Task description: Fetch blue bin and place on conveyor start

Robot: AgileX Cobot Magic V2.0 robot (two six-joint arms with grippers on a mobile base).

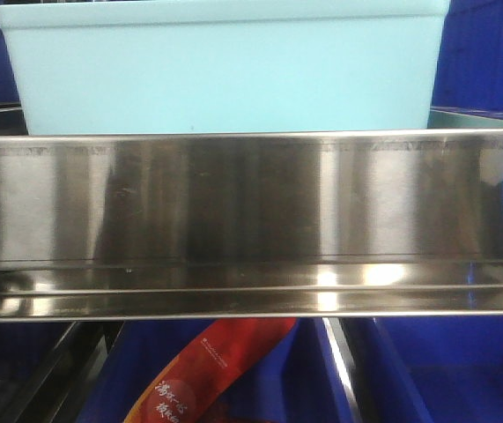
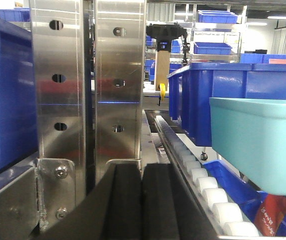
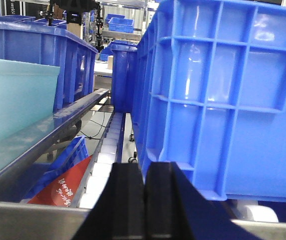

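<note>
The pale aqua-blue bin (image 1: 225, 66) stands on the shelf just behind the shiny steel rail (image 1: 251, 220), filling the upper part of the front view. It shows at the right of the left wrist view (image 2: 260, 142) and at the left of the right wrist view (image 3: 15, 102). My left gripper (image 2: 141, 200) is shut and empty, left of the bin beside the steel upright (image 2: 90, 85). My right gripper (image 3: 144, 200) is shut and empty, right of the bin, beside a dark blue bin (image 3: 223, 100). The conveyor belt is out of view.
Dark royal-blue bins flank the aqua bin (image 2: 228, 95) (image 3: 37, 55) and sit on the lower shelf (image 1: 445, 370). A red packet (image 1: 207, 370) lies in a lower bin. White roller tracks (image 2: 203, 185) (image 3: 105, 150) run along the shelf.
</note>
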